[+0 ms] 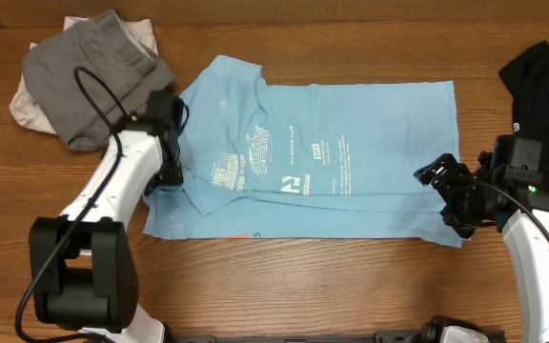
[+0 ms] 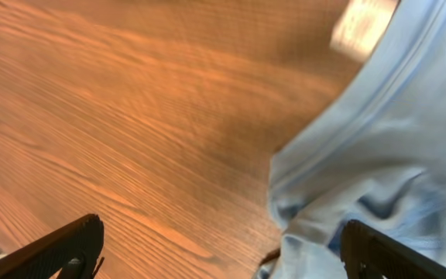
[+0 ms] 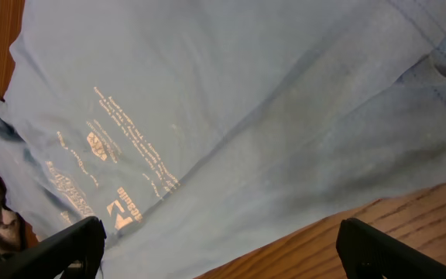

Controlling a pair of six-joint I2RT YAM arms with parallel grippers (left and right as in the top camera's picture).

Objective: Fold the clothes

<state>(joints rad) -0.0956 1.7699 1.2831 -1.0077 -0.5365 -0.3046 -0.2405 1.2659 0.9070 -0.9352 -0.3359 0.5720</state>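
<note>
Shirt (image 1: 351,162): flat, print up.
Left gripper (image 2: 223,246): wide apart, empty, at shirt's left edge.
Right gripper (image 3: 217,246): wide apart, empty, over shirt's right hem.
Me: I'd pinch both edges, lift evenly.

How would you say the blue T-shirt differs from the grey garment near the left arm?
The blue T-shirt lies spread flat mid-table; the grey garment sits crumpled in a heap. The T-shirt bears white print; the grey garment looks plain. Both are clothes on the wooden table.
</note>
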